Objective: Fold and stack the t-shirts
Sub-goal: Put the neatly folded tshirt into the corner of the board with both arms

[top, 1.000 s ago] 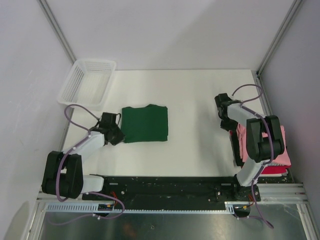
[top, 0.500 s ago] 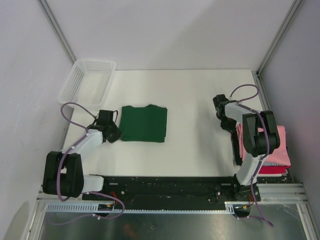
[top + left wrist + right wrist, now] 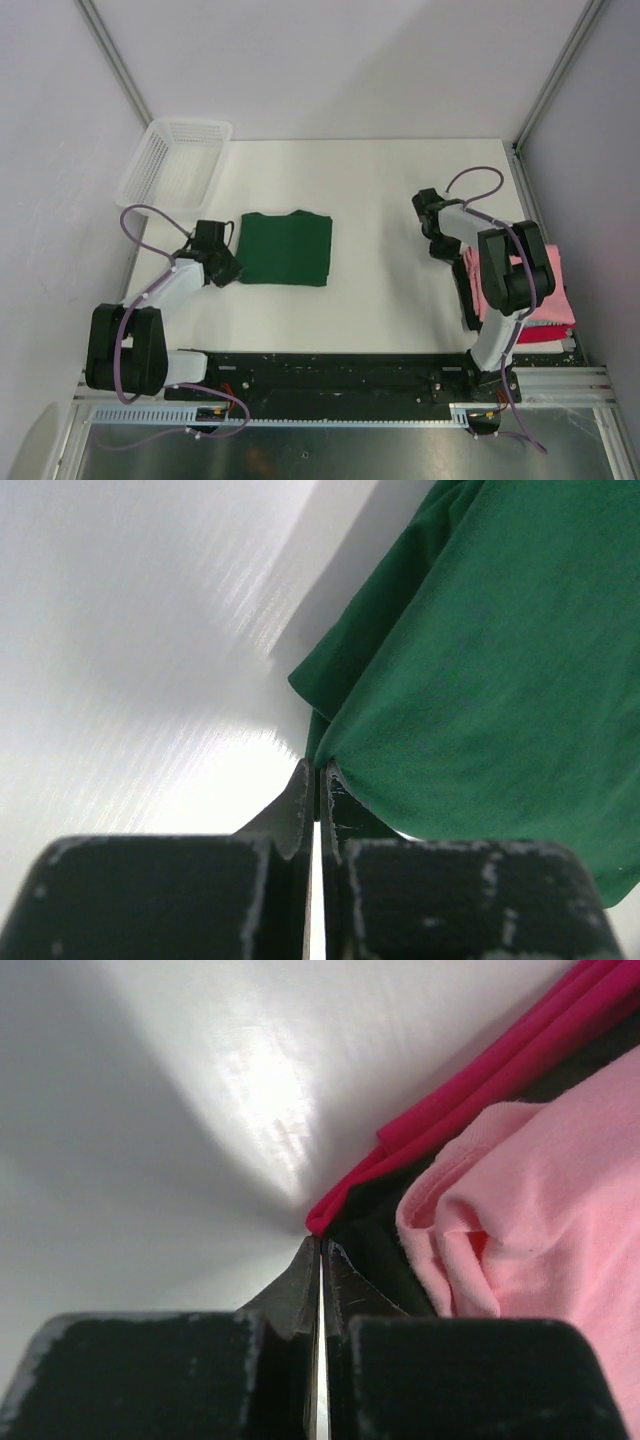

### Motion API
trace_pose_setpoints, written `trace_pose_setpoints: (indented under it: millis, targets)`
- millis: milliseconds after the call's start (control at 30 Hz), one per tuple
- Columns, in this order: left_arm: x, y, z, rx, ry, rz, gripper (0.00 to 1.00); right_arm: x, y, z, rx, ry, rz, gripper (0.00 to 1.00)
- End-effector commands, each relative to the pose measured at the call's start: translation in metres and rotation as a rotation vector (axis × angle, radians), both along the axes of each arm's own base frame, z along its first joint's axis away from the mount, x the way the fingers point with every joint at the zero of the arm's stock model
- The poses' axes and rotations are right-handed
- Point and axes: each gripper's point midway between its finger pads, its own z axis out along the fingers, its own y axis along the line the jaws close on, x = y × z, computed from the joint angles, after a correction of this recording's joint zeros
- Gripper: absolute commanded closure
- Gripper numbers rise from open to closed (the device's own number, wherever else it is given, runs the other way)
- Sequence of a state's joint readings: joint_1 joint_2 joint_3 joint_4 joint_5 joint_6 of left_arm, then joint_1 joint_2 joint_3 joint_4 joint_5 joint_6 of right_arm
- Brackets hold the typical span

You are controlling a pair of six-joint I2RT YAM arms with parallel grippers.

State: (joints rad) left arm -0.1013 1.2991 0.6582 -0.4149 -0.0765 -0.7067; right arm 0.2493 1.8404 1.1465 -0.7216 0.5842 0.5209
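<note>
Gripping dark green t-shirt hem near bench's left edge, left gripper fully closed; right gripper pinched on red t-shirt under pink t-shirt, right edge. Best pulled low, slowly, keeping folds flat.

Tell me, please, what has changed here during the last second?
The right pincer, shut at the red t-shirt's edge, moved left and dragged the stack with the pink t-shirt slightly along. The left pincer, shut at the green t-shirt's corner, drew it a little left. The basket stayed put.
</note>
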Motion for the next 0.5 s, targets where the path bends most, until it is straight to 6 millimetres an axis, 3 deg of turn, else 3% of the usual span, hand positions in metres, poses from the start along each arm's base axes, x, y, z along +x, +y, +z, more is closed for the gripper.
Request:
trace_pose_setpoints:
  millis: [0,200,467]
  targets:
    - [0.011,0.011,0.019,0.038,-0.057,0.013,1.00,0.043,0.060,0.029,0.164,-0.167,0.031,1.00]
    - [0.012,0.012,0.018,0.040,-0.051,0.015,1.00,0.074,0.107,0.032,0.288,-0.199,0.043,1.00]
    - [0.011,0.010,0.010,0.031,-0.019,0.012,1.00,0.140,0.167,0.051,0.425,-0.264,0.063,1.00]
